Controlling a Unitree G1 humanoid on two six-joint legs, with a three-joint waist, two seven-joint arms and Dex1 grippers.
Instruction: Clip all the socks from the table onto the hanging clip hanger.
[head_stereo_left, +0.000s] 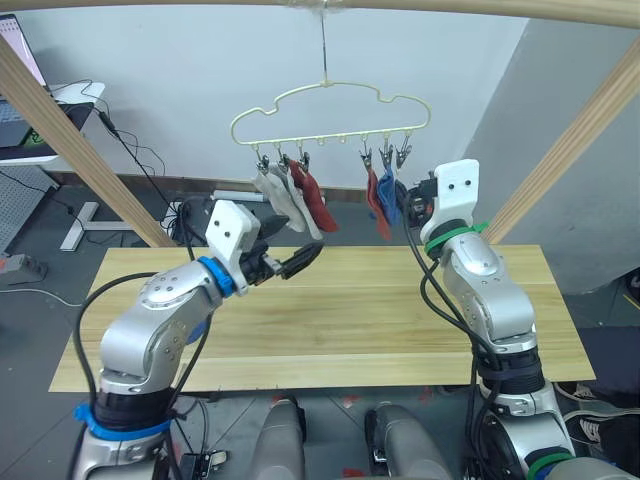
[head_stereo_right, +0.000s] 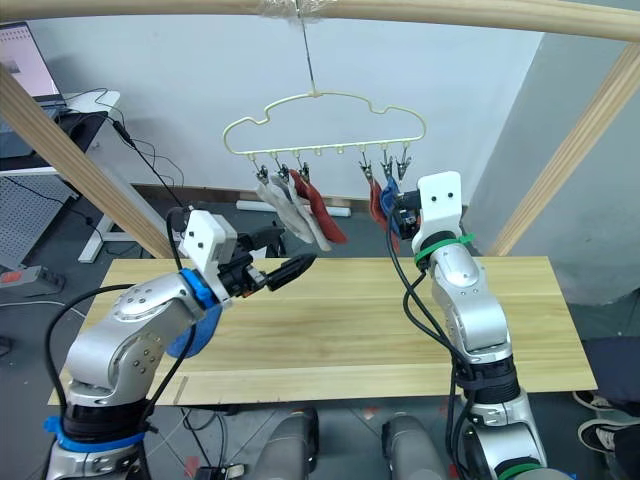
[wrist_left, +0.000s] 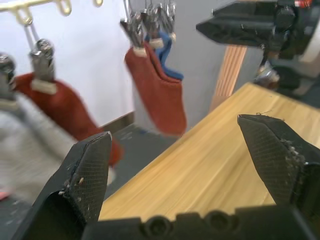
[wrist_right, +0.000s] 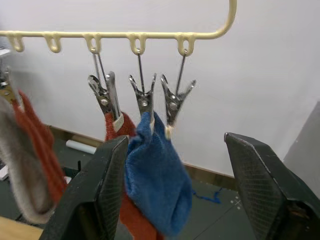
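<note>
Above the far edge of the long light wooden plank table (head_stereo_left: 350, 330), the thin pale-yellow wire clip hanger (wrist_right: 125, 35) carries the socks in two bunches. Toward your left hang two light grey ankle socks (head_stereo_left: 275, 195) and a rust-red one (head_stereo_left: 315, 205). Toward your right hang a second rust-red sock (head_stereo_left: 375, 205) and a blue sock (wrist_right: 157, 185).

Your left gripper (head_stereo_left: 290, 262) is raised over the table near the grey socks, its black fingers spread and holding nothing. Your right gripper (wrist_right: 176, 140) sits just in front of the blue sock, also spread and empty.

You look to be at the end of the clipping, or between socks. The bare tabletop shows no sock. In the right wrist view the outermost metal clip (wrist_right: 172, 100) touches the top of the blue cloth, but you cannot tell whether it grips a second blue sock or hangs free. A blue patch under your left forearm is also unclear.

Before anything else, confirm the count on the hanger. If one sock is missing, find it, then pinch its cuff and bring it up to that end clip.

Watch the slanted round wooden frame bars, one at your left (head_stereo_left: 80, 150) and one at your right (head_stereo_left: 570, 150). The hanger swings freely from its hook, and the clips on your right are crowded together, so a nudge could loosen the blue sock.
</note>
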